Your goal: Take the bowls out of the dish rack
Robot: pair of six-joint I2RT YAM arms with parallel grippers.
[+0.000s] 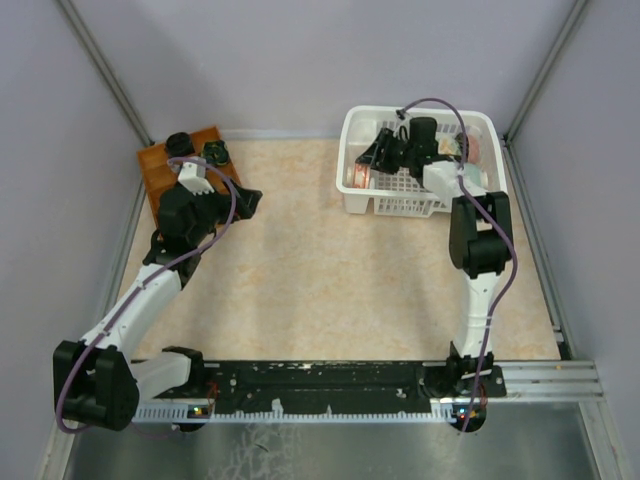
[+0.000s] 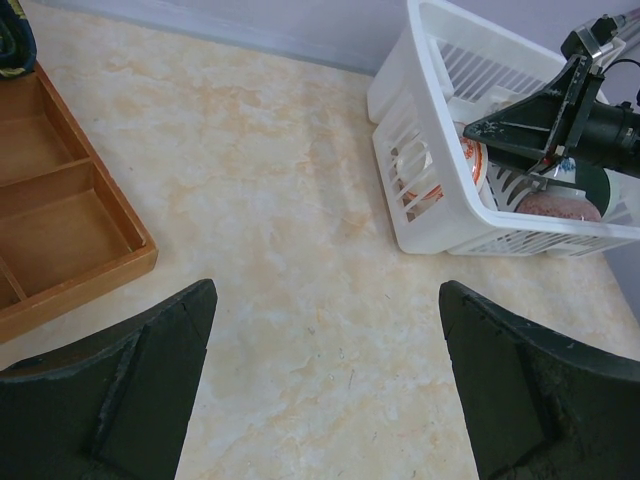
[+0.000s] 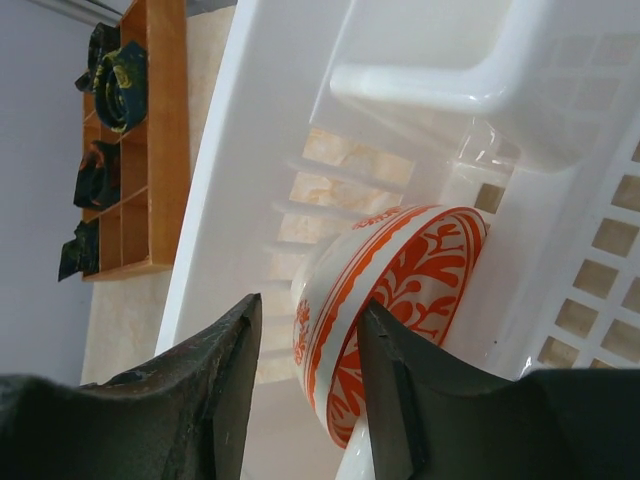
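Observation:
The white dish rack stands at the far right of the table. An orange-red and white patterned bowl sits on edge at the rack's left end, also visible through the slots as the same bowl. My right gripper reaches into the rack and straddles this bowl's rim: one finger lies inside the bowl against it, and the other stands outside with a gap. A dark red bowl and a green bowl lie further right. My left gripper hovers wide open over bare table, holding nothing.
An orange-brown compartment tray with small dark items sits at the far left, close beside the left arm. The rack wall rises right next to my right fingers. Purple walls enclose the table.

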